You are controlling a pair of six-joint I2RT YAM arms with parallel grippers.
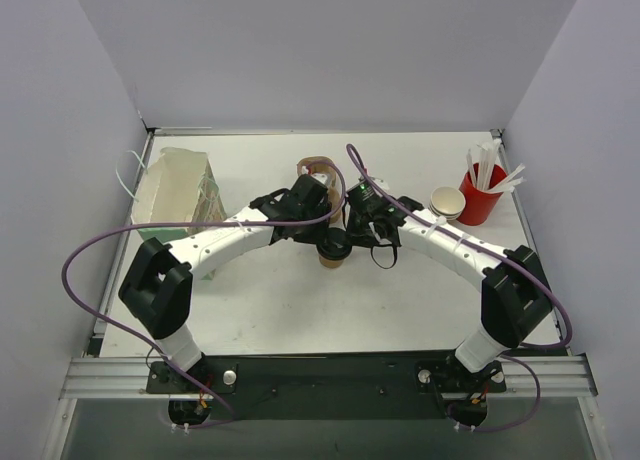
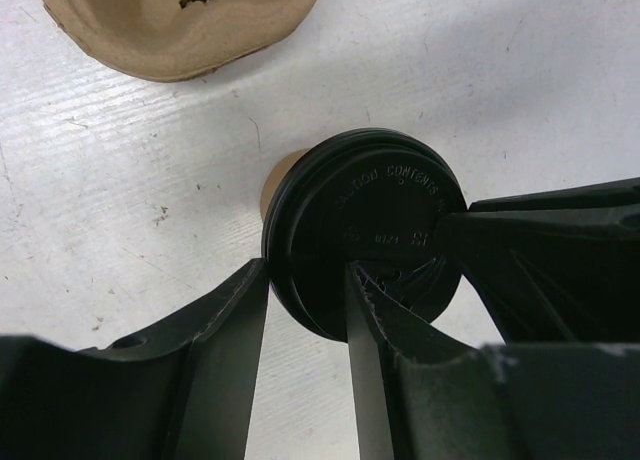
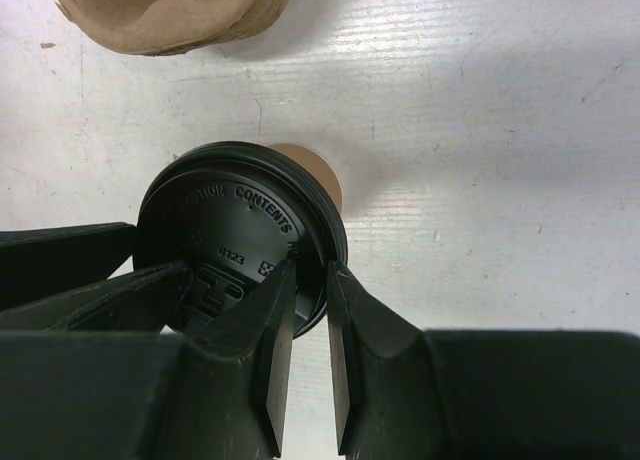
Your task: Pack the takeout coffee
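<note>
The takeout coffee cup [image 1: 331, 261] stands mid-table, brown kraft paper under a black lid [image 1: 333, 246]. Only a sliver of its brown wall shows in the left wrist view [image 2: 275, 180] and in the right wrist view [image 3: 318, 168]. My left gripper [image 2: 305, 270] is part open astride the lid's [image 2: 370, 200] rim at the left, one finger outside and one on top. My right gripper [image 3: 308, 265] pinches the opposite rim of the lid [image 3: 230, 210]. From above, both grippers [image 1: 322, 236] [image 1: 347, 238] meet over the cup.
The brown pulp carrier [image 1: 318, 167] lies just behind the cup, also in the left wrist view [image 2: 170, 20] and the right wrist view [image 3: 170, 10]. A second brown cup [image 1: 447, 202] and a red cup of white sticks [image 1: 480, 195] stand at the right. A cream bag [image 1: 180, 190] sits at the left.
</note>
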